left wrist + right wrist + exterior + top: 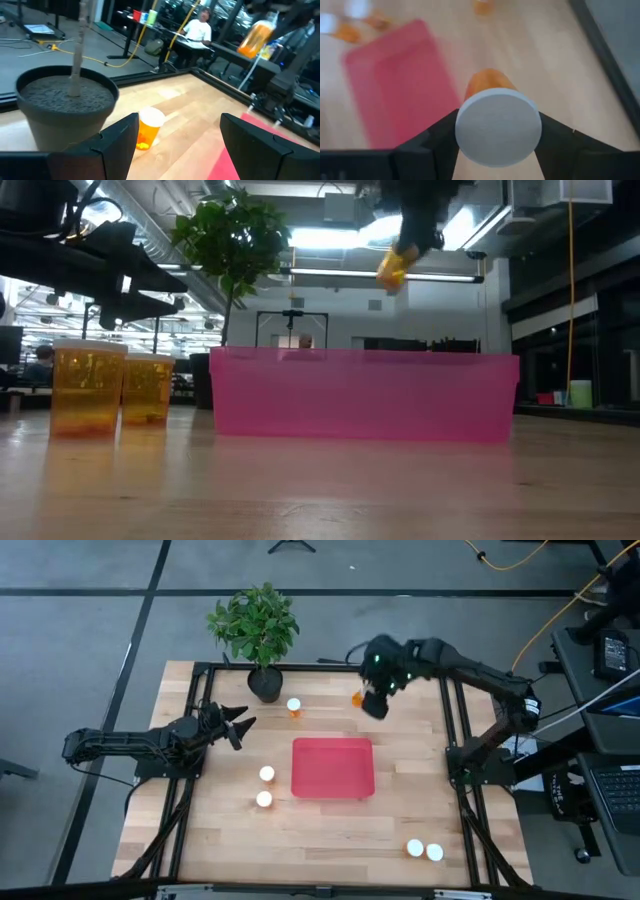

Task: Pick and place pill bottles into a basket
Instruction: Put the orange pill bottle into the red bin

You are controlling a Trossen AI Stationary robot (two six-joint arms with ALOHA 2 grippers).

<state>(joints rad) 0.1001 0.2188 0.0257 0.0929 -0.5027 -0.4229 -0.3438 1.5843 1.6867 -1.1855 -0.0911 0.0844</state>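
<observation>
My right gripper [372,700] is over the table's far side, beyond the red tray [333,780], shut on an orange pill bottle [357,697] with a white cap [498,126]. In the low view the bottle [392,268] is high above the tray [365,395]. My left gripper [240,725] is open and empty at the table's left, near the black plant pot [265,685]. One bottle [294,707] stands upright on its base ahead of it, also in the left wrist view [147,129]. Two bottles [266,786] stand left of the tray. Two more [424,850] stand near the front right. My right gripper pinches the bottle at its white cap end [465,125], one finger on each side of the cap's rim. The orange body [487,82] sticks out ahead of the fingers. The bottle is lifted clear of the table and hangs tilted [392,268].
The potted plant [255,625] stands at the table's far left, its pot close to my left gripper [65,100]. Black frame rails [455,730] run along the table's sides. Bare wood lies in front of the tray [330,840]. A person [200,30] sits in the room beyond.
</observation>
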